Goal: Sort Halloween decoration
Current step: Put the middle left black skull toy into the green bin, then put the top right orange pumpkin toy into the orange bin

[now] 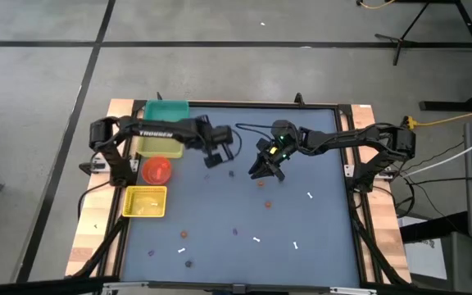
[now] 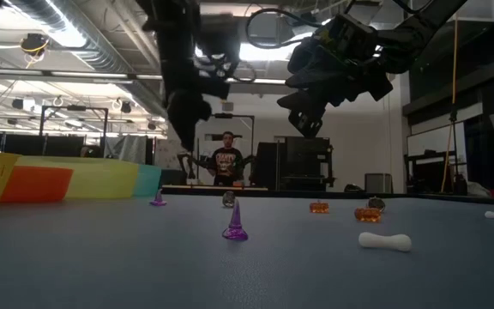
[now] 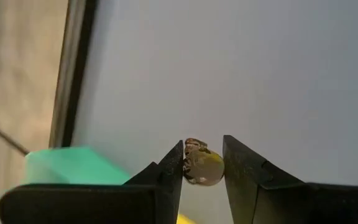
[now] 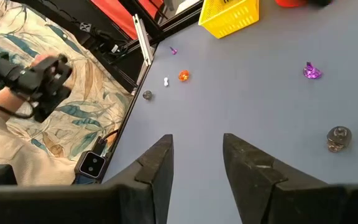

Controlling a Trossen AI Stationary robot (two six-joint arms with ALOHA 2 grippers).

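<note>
In the high view the left gripper (image 1: 213, 155) hangs over the upper middle of the blue desk (image 1: 315, 111), just right of the teal bin (image 1: 166, 111), the red bin (image 1: 157, 170) and the yellow bin (image 1: 145, 201) lined along the left edge. Its wrist view shows the fingers (image 3: 169, 171) closed on a small round yellowish-brown trinket (image 3: 202, 165). The right gripper (image 1: 265, 172) sits near the centre, raised off the desk, its fingers (image 4: 157, 163) parted with nothing between them. The remaining Halloween decoration lies scattered: white sticks (image 1: 310, 195) at right and lower centre, a purple cone (image 2: 234, 221), orange pieces (image 2: 318, 207) and a white bone (image 2: 384, 242) in the low view. A person (image 2: 227, 160) stands in the room beyond.
</note>
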